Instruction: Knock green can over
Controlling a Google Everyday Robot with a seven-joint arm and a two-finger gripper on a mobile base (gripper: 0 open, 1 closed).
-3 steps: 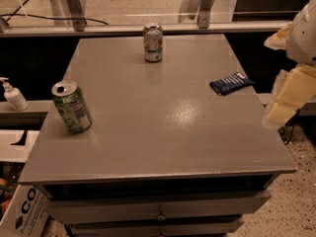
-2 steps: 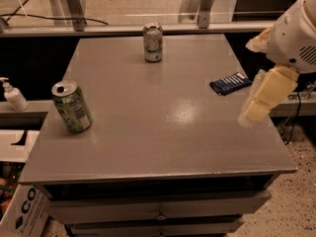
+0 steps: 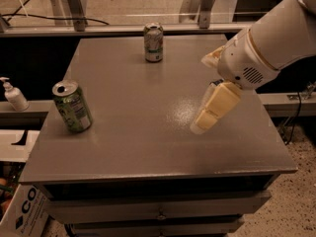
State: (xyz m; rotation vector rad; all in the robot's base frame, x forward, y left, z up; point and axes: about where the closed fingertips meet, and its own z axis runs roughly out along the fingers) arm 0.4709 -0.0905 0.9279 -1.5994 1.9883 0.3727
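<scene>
The green can (image 3: pixel 73 106) stands upright near the left edge of the grey table (image 3: pixel 143 147), its silver top with the opening showing. My gripper (image 3: pixel 206 117) hangs from the white arm (image 3: pixel 266 48) above the right half of the table, pointing down and to the left. It is far to the right of the green can and not touching it.
A white and silver can (image 3: pixel 153 42) stands at the back middle of the table. A soap bottle (image 3: pixel 15 96) sits on a ledge to the left. A cardboard box (image 3: pixel 22 211) is on the floor at the lower left. Drawers are under the tabletop.
The arm and gripper have moved left from the table's right edge to over its right half. They now cover the dark blue object seen earlier. The cans have not moved.
</scene>
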